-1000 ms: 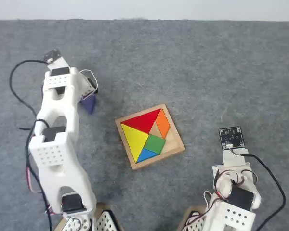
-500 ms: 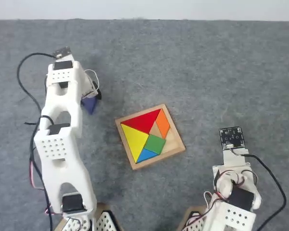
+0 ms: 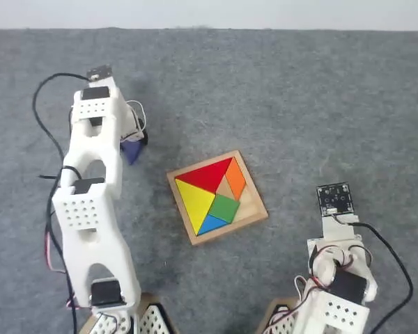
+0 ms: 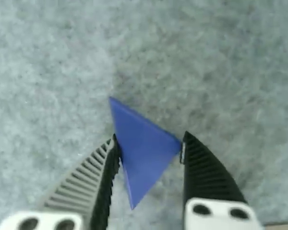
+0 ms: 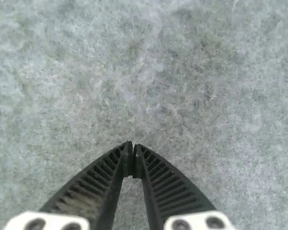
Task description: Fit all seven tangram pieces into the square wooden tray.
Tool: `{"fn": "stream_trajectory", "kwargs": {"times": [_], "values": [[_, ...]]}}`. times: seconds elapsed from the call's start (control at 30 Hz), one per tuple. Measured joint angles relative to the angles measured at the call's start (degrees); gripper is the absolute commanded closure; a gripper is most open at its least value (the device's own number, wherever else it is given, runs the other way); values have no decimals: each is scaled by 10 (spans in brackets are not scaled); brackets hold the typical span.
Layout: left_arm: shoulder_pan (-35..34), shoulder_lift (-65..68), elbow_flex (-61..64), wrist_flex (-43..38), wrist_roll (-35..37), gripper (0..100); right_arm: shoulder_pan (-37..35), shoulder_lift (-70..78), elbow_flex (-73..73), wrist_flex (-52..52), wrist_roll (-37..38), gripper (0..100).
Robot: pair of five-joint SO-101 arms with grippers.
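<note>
Blue triangle (image 4: pixel 144 148) is between the left claw's open fingers near the counter's (image 3: pixel 299 90) left edge. The right claw (image 5: pixel 133 145) is clenched and empty, and the tray (image 3: pixel 252 207) sits mid-counter.

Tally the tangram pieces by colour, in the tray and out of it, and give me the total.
red triangle: 1
yellow triangle: 1
orange piece: 1
green square: 1
light blue triangle: 1
dark blue triangle: 1, lying outside the tray
Total: 6 pieces
</note>
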Motion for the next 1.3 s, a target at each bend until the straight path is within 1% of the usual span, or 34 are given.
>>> {"fn": "stream_trajectory", "kwargs": {"times": [0.17, 0.37, 0.67, 0.83, 0.97, 1.2, 1.3], "values": [[3, -7, -2, 2, -24, 890, 0, 0, 0, 0, 0, 965], [13, -8, -4, 18, -77, 856, 0, 0, 0, 0, 0, 965], [14, -3, -18, 43, -111, 848, 0, 0, 0, 0, 0, 965], [28, 10, -33, 61, -129, 848, 0, 0, 0, 0, 0, 965], [32, 47, -77, 94, -128, 832, 0, 0, 0, 0, 0, 965], [28, 118, -193, 166, -81, 756, 0, 0, 0, 0, 0, 965], [24, 154, -259, 197, -52, 746, 0, 0, 0, 0, 0, 965]]}}
